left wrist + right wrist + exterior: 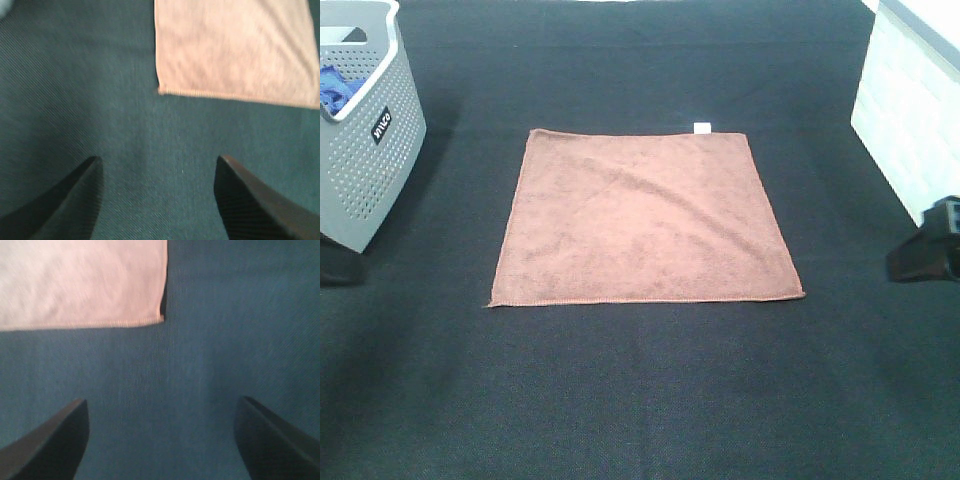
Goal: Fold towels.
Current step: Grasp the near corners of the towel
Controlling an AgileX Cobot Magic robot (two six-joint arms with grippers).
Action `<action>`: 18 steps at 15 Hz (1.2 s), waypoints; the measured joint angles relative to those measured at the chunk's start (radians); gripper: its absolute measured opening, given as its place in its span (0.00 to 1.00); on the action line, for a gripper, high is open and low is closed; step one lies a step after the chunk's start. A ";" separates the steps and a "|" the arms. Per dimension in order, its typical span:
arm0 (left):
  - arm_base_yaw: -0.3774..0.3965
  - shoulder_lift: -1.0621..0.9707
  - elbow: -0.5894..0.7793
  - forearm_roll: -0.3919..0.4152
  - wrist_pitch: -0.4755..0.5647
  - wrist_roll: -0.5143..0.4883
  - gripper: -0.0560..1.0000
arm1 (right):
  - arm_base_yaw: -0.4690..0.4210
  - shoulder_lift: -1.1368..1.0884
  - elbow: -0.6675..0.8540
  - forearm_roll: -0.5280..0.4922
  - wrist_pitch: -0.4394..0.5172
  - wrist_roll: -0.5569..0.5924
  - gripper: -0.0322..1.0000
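The reddish-brown towel (640, 220) lies flat and spread open in the middle of the black table, with its small white tag (701, 127) at the far edge. In the left wrist view, my left gripper (157, 160) is open and empty, hovering over bare table a short way from the towel's near left corner (162, 90). In the right wrist view, my right gripper (162, 401) is open and empty, over bare table a short way from the towel's near right corner (160, 317). Neither gripper touches the towel.
A grey perforated basket (365, 130) holding something blue (335, 90) stands at the far left. A white box (910, 110) stands at the far right. A black part of the right arm (928, 250) shows at the right edge.
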 joint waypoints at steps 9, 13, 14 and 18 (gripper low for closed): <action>0.000 0.469 -0.141 -0.444 0.045 0.440 0.64 | 0.000 0.423 -0.221 0.203 0.113 -0.169 0.76; 0.000 0.616 -0.262 -0.467 0.086 0.467 0.64 | -0.001 0.582 -0.293 0.321 0.130 -0.268 0.76; 0.000 0.635 -0.280 -0.469 0.087 0.470 0.64 | -0.001 0.616 -0.311 0.323 0.130 -0.268 0.76; 0.000 0.704 -0.330 -0.475 0.091 0.470 0.64 | -0.002 0.720 -0.389 0.324 0.152 -0.269 0.76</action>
